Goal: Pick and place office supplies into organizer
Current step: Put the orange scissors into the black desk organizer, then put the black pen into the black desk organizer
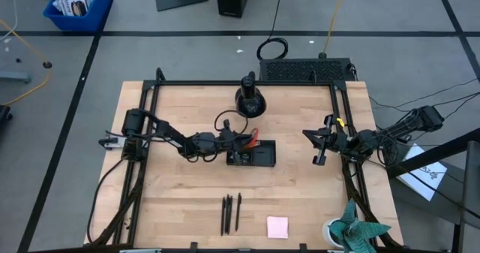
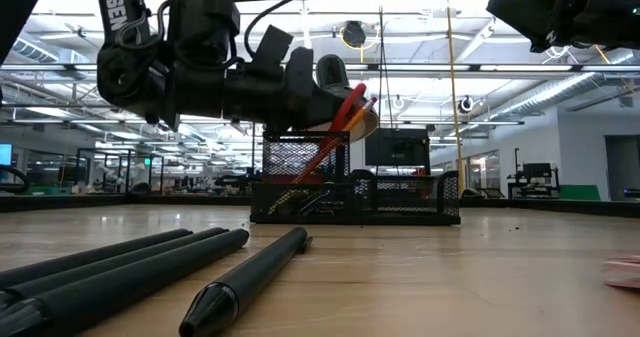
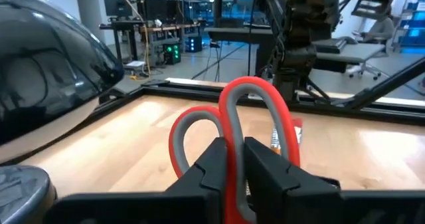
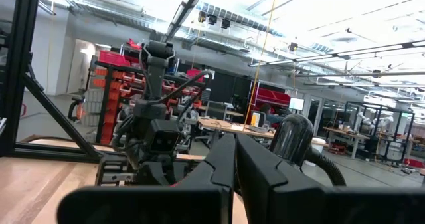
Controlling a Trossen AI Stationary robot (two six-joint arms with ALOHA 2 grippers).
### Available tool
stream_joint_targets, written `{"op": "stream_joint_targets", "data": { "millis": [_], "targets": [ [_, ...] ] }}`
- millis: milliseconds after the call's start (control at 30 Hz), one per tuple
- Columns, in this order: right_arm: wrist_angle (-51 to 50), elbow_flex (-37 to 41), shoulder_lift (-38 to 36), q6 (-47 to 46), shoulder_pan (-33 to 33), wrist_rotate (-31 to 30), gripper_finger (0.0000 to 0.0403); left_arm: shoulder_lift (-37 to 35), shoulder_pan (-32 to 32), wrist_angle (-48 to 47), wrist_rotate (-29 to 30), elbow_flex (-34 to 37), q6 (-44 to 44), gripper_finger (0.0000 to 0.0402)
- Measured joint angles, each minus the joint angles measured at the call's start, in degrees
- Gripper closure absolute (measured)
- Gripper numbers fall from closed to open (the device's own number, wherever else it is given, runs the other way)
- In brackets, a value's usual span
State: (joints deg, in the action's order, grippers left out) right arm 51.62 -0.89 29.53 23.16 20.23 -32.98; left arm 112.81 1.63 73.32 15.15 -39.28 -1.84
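Observation:
My left gripper (image 1: 238,139) reaches level from the table's left over the black mesh organizer (image 1: 252,156) at mid-table, shut on the red-handled scissors (image 2: 338,117). An orange pencil (image 2: 312,167) leans inside the organizer's tall compartment. Four black pens (image 1: 230,212) lie side by side near the front edge, with a pink sticky-note pad (image 1: 277,226) to their right. My right gripper (image 1: 319,144) waits shut and empty above the table's right side. My left gripper pinches the scissors' red handle (image 3: 236,184) between its two fingers, low down where the two loops meet. The fingers come level from the table's left. The scissors slant, loops (image 3: 255,101) up and beyond the fingertips, blades down inside the organizer's tall mesh compartment (image 2: 305,157).
A black desk lamp with a dome-shaped shade (image 1: 250,99) sits behind the organizer, close to my left gripper. A potted plant (image 1: 356,230) stands at the front right corner. Bare wood lies between the organizer and the pens.

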Motion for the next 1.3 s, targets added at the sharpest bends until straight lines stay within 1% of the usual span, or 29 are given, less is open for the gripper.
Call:
{"op": "stream_joint_targets", "data": {
  "millis": [100, 233, 300, 567, 700, 767, 833, 867, 900, 967, 1033, 1100, 1167, 1200, 1267, 1300],
  "targets": [
    [0.0, 0.0, 0.0, 0.0, 0.0, 0.0, 0.0394, 0.0, 0.0, 0.0, -0.1, 0.0, -0.2, 0.0324],
    [0.0, 0.0, 0.0, 0.0, 0.0, 0.0, 0.0394, 0.0, -0.2, 0.1, -2.9, 0.0, 1.4, 0.0293],
    [0.0, 0.0, 0.0, 0.0, 0.0, 0.0, 0.0394, 0.0, -0.2, 0.3, -3.1, 0.0, 2.0, 0.028],
    [0.0, 0.0, 0.0, 0.0, 0.0, 0.0, 0.0394, -4.6, 0.1, -2.5, -2.7, -0.1, 4.3, 0.0225],
    [0.2, 0.0, 0.0, 0.0, 0.0, 0.0, 0.0394, -9.5, 0.5, -9.4, -0.1, -0.2, 4.3, 0.0207],
    [0.2, 0.0, 0.0, 0.0, 0.0, 0.0, 0.0394, -13.5, 1.6, -14.1, 3.5, -0.2, 4.1, 0.0203],
    [0.2, 0.0, 0.0, 0.0, 0.0, 0.0, 0.0394, -18.1, 3.8, -21.6, 10.4, -1.0, 2.5, 0.0203],
    [0.2, 0.0, 0.0, 0.0, 0.0, 0.0, 0.0394, -20.8, 5.3, -27.3, 14.0, -1.9, 2.1, 0.0205],
    [0.1, 0.0, 0.0, 0.0, 0.0, 0.0, 0.0394, -23.2, 7.2, -33.9, 18.1, -3.0, 1.6, 0.0209],
    [-0.1, 0.0, 0.0, 0.0, 0.0, 0.0, 0.0394, -26.7, 11.8, -48.4, 25.4, -7.5, -1.1, 0.0219],
    [-0.3, 0.0, 0.0, 0.0, 0.0, 0.0, 0.0394, -28.1, 17.2, -65.3, 32.9, -13.2, -8.3, 0.0231],
    [-0.7, 0.0, 0.0, 0.0, 0.0, 0.0, 0.0394, -27.7, 22.5, -81.3, 37.9, -20.0, -18.6, 0.0243],
    [-0.8, 0.0, 0.0, 0.0, 0.0, 0.0, 0.0394, -25.6, 27.0, -94.6, 40.8, -25.9, -32.8, 0.0254],
    [-0.9, 0.0, 0.0, 0.1, 0.0, 0.0, 0.0394, -24.1, 28.7, -99.8, 40.8, -28.6, -40.2, 0.0258],
    [-0.6, 0.0, 0.0, 0.0, 0.0, 0.0, 0.0394, -21.0, 31.9, -108.2, 38.8, -32.4, -53.5, 0.0266],
    [-0.6, 0.0, 0.0, 0.0, 0.0, 0.0, 0.0394, -19.1, 33.0, -110.0, 37.1, -34.1, -58.5, 0.0269]
  ]
}}
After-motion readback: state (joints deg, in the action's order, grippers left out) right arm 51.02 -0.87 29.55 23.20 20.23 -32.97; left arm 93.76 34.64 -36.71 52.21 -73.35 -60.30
